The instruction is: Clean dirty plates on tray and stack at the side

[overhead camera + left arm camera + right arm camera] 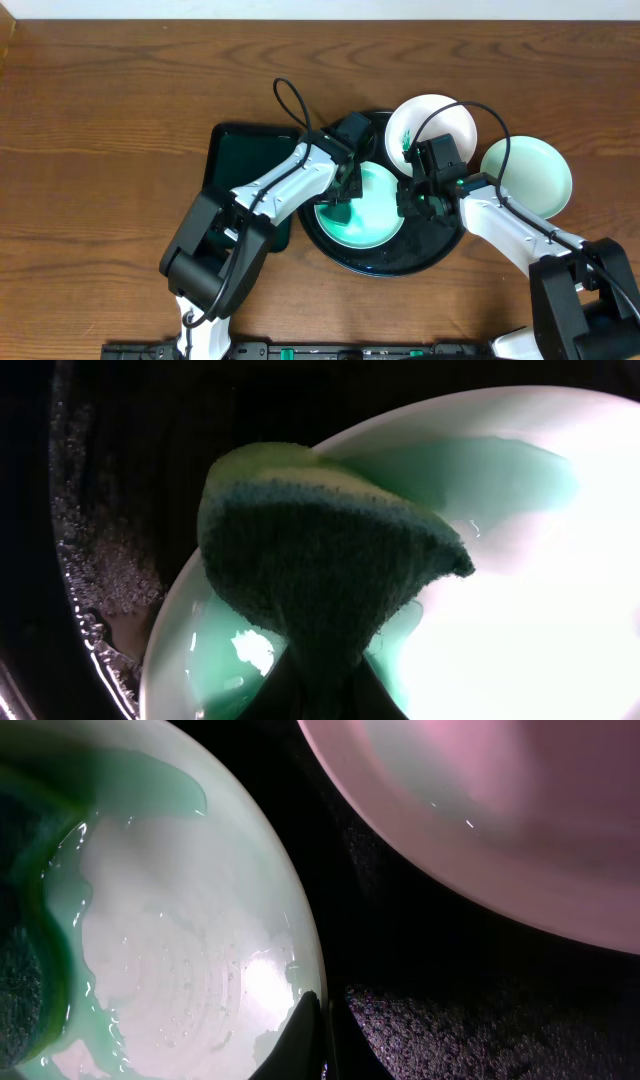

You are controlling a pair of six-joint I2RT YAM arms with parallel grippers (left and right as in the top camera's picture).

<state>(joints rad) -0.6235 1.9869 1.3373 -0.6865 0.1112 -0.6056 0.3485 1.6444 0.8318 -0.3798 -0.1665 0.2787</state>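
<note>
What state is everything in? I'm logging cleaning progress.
Centre mint plate: on tray, pooled green liquid.
White plate: at tray's edge, green smears.
Side mint plate: on table, looks clean.
Sponge: squeezed, on centre mint plate.
Left gripper: shut on sponge.
Right gripper: shut on centre mint plate's rim.

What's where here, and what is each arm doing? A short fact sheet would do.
tray: round black tray
plate under sponge: mint plate, in the tray, wet green film
left fingers: shut on sponge, on that plate
right fingers: shut on its rim
other plates: white plate over tray's far rim; second mint plate on table
</note>
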